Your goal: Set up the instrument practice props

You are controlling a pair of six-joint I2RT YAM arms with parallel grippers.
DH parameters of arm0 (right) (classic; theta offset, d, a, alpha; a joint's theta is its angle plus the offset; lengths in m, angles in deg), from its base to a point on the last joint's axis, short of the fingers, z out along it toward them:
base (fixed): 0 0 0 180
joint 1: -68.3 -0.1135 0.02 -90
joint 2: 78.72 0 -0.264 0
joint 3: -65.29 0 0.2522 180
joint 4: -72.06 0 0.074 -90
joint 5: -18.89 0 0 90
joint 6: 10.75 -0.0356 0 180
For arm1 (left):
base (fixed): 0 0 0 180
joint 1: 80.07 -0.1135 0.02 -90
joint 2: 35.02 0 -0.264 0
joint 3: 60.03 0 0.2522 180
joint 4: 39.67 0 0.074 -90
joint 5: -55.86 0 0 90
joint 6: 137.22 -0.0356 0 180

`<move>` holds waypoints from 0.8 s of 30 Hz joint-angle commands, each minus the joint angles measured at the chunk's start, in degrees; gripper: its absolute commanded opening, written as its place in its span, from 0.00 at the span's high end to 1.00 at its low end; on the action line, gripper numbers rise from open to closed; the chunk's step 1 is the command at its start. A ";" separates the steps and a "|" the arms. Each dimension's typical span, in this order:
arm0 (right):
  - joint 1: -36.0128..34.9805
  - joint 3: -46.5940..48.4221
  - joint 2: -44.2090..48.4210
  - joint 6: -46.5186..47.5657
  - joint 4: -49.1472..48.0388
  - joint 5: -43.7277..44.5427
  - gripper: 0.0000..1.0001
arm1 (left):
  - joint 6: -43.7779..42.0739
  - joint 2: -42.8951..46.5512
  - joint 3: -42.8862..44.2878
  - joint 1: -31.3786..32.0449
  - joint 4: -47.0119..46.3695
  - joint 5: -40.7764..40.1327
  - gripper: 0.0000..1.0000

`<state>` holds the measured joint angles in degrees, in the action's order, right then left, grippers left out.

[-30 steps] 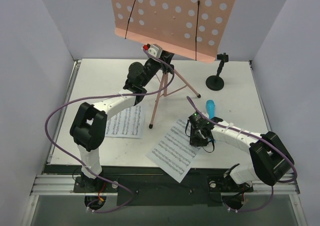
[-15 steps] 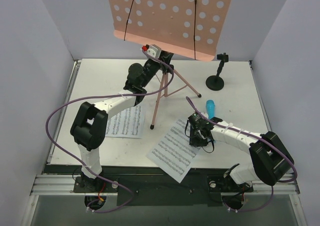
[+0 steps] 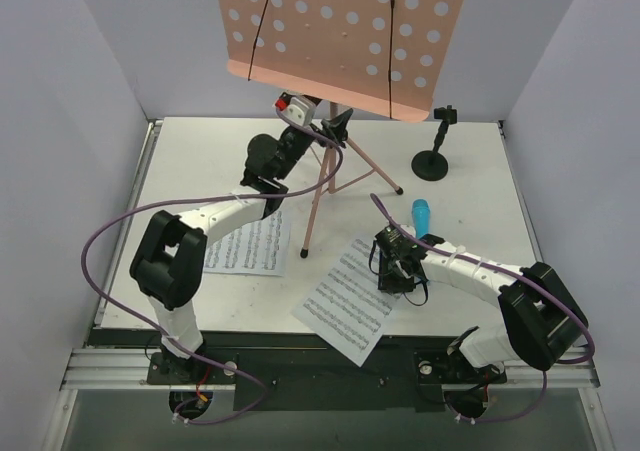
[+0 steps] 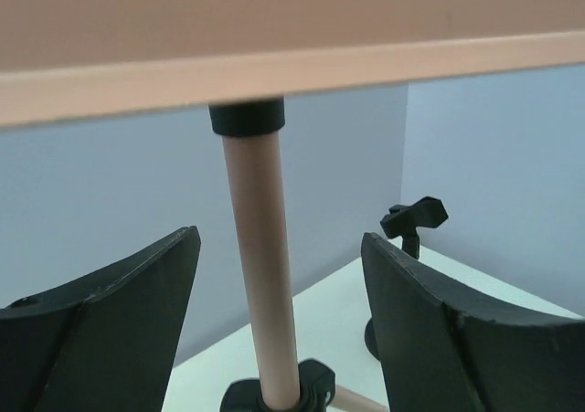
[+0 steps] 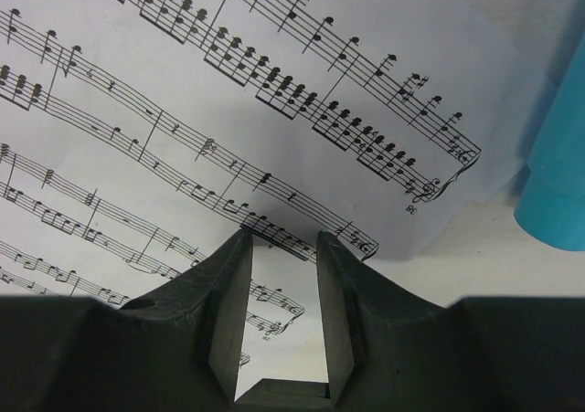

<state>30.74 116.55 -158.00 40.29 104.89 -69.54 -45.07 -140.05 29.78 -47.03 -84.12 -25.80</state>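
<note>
One wrist view alone shows left pincer [image 4: 281, 238] spread around music-stand pole [image 4: 258, 275].

Bright, even light; perhaps slight close-up blur.

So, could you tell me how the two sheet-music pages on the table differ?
The left page lies nearly square to the table, its far edge under the left arm. The right page lies diagonal, its near corner past the table edge, with the right claw over it. Both are white, printed, flat.
</note>
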 commanded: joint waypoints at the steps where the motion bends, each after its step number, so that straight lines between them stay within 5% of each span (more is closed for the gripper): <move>1: -0.49 1.26 0.80 0.55 2.29 0.72 0.70 | -1.01 7.11 -4.23 0.19 2.39 -2.44 0.17; 14: -2.77 3.81 0.10 6.97 0.70 -4.72 0.70 | 9.62 36.10 -35.86 2.73 23.56 -15.18 0.13; 24: -12.36 4.17 5.80 6.81 0.61 -7.55 0.71 | 13.39 42.46 -42.92 11.34 40.10 -20.90 0.13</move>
<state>21.37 118.86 -157.37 47.66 103.39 -77.68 -34.27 -98.74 -13.47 -38.18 -51.03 -43.46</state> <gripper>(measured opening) 0.289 0.870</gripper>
